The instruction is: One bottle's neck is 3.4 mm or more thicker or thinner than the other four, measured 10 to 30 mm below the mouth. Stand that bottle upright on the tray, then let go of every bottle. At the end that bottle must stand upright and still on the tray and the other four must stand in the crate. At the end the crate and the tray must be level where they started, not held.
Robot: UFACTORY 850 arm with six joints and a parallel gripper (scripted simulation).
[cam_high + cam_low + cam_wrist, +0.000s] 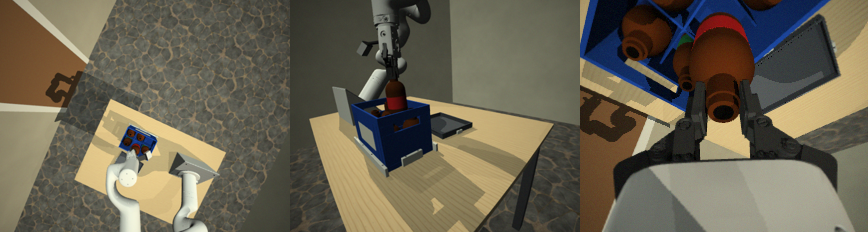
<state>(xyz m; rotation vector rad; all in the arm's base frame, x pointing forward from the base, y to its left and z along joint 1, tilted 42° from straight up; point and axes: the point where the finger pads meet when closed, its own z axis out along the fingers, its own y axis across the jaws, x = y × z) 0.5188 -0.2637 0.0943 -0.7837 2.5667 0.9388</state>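
My gripper (393, 76) (722, 92) is shut on the neck of a brown bottle with a red band (136, 147) (396, 102) (722, 60). The bottle hangs upright, raised so its band is above the rim of the blue crate (407, 144) (150, 141); its base is hidden behind the crate wall. The other bottles stand in the crate: one at the back left (131, 133), one beside it (140, 137), one at the left (127, 142) and one at the right (145, 149). The dark tray (454, 130) (800, 65) is level beside the crate and holds no bottle.
Low light-grey blocks (412, 157) stand against the crate's base, and a small one (459, 131) touches the tray. A grey wedge-shaped stand (189, 165) (343, 104) carries the arm's base. One crate compartment in the back row shows empty from above.
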